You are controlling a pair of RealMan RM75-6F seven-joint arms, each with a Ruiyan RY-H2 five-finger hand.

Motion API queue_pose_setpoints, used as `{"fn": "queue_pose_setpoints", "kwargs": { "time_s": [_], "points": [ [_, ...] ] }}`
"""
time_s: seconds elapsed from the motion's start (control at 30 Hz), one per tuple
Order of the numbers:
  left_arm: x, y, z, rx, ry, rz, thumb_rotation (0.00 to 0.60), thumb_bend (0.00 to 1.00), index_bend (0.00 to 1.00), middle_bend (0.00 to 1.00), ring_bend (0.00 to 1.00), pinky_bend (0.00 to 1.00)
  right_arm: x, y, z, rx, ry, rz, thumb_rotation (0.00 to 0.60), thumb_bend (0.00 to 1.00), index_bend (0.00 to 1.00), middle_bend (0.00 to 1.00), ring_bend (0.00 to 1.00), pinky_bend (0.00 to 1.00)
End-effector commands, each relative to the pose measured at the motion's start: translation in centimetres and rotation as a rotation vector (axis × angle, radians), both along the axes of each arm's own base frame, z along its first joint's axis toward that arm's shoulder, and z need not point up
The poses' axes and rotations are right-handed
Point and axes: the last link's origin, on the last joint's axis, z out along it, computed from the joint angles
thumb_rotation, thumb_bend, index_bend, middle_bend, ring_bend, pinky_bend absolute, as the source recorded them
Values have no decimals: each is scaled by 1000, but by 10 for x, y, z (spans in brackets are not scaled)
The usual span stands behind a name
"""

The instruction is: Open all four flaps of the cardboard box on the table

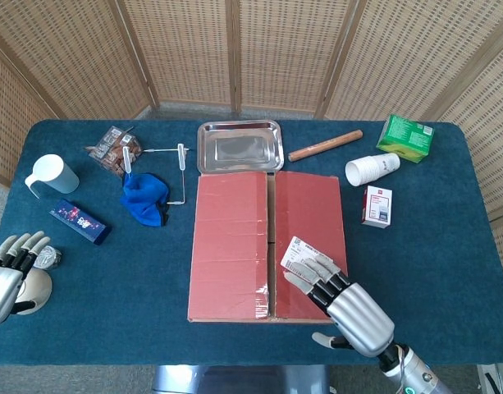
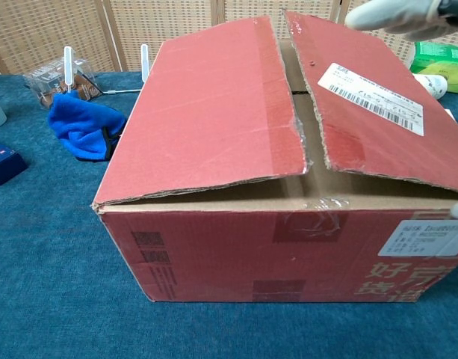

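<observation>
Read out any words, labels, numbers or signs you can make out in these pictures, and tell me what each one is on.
"好", then further large Chinese characters cut off at the frame edge: front wall of the cardboard box.
White shipping label on the box's right top flap: barcode and print, too small to read.
White sticker on the front wall: blurred.
Green box, small white box, dark blue pack: printing too small to read.

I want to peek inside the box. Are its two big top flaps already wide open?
No. In the chest view both flaps of the box lie down over the top, with only a narrow gap between them.
</observation>
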Motion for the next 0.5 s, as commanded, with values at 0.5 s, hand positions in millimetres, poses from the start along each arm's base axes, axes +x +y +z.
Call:
{"fn": "queue_pose_setpoints", "kwargs": {
  "time_s": [0.5],
  "points": [
    [-2, 1, 0, 4, 2, 4, 600, 0, 0, 0, 0, 0, 16, -12, -23, -50, 26, 55, 551, 0, 0, 0, 0, 38]
  ]
}}
